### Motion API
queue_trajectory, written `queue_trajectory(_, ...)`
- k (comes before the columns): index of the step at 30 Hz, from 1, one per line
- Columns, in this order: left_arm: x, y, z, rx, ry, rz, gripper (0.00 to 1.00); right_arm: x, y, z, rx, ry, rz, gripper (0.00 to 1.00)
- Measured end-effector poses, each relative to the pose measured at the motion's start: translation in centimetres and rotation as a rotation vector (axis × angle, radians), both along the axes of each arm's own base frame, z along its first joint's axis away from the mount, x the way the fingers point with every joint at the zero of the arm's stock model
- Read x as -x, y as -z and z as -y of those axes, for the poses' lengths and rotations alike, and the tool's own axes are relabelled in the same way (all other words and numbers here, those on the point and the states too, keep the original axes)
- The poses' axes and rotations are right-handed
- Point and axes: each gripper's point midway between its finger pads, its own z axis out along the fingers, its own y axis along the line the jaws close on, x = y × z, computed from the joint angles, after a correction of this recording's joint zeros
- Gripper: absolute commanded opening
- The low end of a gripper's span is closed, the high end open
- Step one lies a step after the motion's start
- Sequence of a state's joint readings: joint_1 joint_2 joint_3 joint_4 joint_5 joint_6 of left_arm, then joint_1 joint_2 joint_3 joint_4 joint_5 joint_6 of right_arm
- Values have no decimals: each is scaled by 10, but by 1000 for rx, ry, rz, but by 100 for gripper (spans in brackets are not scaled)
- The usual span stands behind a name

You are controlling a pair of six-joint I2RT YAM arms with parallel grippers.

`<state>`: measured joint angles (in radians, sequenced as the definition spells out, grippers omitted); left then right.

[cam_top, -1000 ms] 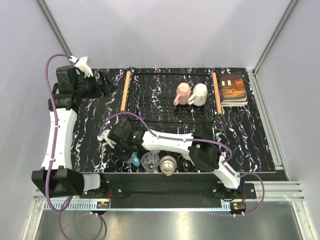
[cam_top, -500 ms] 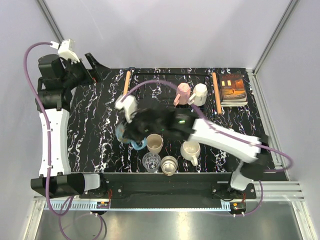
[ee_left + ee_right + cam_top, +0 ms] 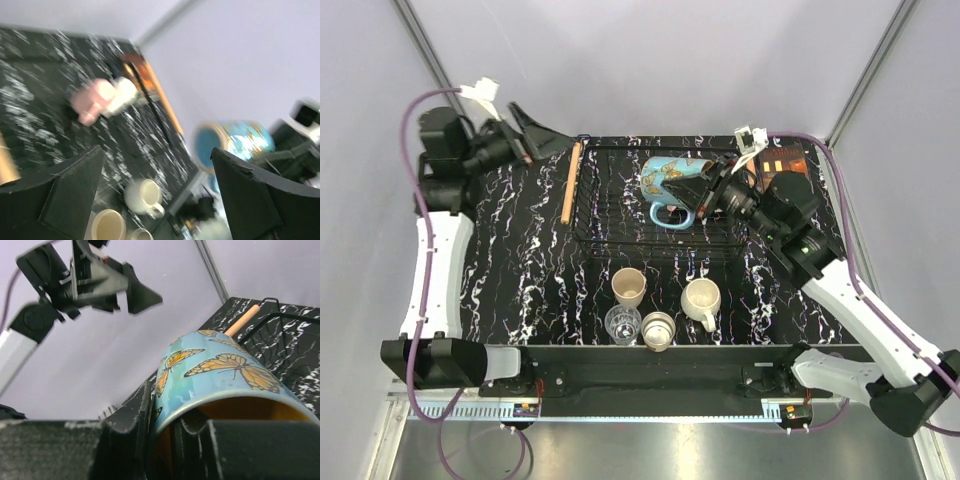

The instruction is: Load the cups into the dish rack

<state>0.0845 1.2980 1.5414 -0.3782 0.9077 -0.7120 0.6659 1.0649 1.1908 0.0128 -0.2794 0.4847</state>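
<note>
Three of the seven cups now at the dish rack (image 3: 605, 215), counting the blue butterfly mug (image 3: 670, 182) held above its right half. Half a second back, low over the left-middle of the table (image 3: 520, 270), close to the cream cup (image 3: 629, 287); now swung up and across in the right gripper (image 3: 160, 436), tipped on its side, handle toward the near edge. Clamped by the rim: one finger inside the orange interior, the other outside against the wall. Not yet let go, and no telling from above whether clear of the wires or resting on them.

Pink mug (image 3: 90, 102) and white mug (image 3: 122, 91) blurred but recognisable from the left wrist, side by side in the rack; hidden in the top view behind the carried mug and its gripper. Left gripper (image 3: 535, 138) raised at the far left corner, much where it was, jaws spread wide, holding nothing.

Uncovered by the arm's departure, near the front edge: cream cup, cream handled mug (image 3: 701, 300), clear tumbler (image 3: 621, 323), and one more small cup (image 3: 658, 330) just beside the tumbler.

Likely next: lower beside the pink mug, release, back away. Four more to load after that.
</note>
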Motion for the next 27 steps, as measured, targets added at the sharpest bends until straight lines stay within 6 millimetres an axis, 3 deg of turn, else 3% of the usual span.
queue_trajectory(4, 21, 24, 52, 28, 178, -77, 93, -18, 5, -2, -94, -25, -69, 0)
queue_trajectory(7, 39, 37, 83, 33, 273, -130, 93, -28, -5, -3, -177, -63, -89, 0)
queue_trajectory(13, 42, 44, 102, 54, 321, -164, 92, -49, -33, 5, -340, -90, -68, 0)
queue_trajectory(16, 42, 47, 108, 70, 333, -189, 92, -57, -36, 3, -396, -117, -75, 0)
queue_trajectory(27, 51, 35, 132, 133, 430, -200, 91, -87, 4, -24, -442, -199, -212, 0)
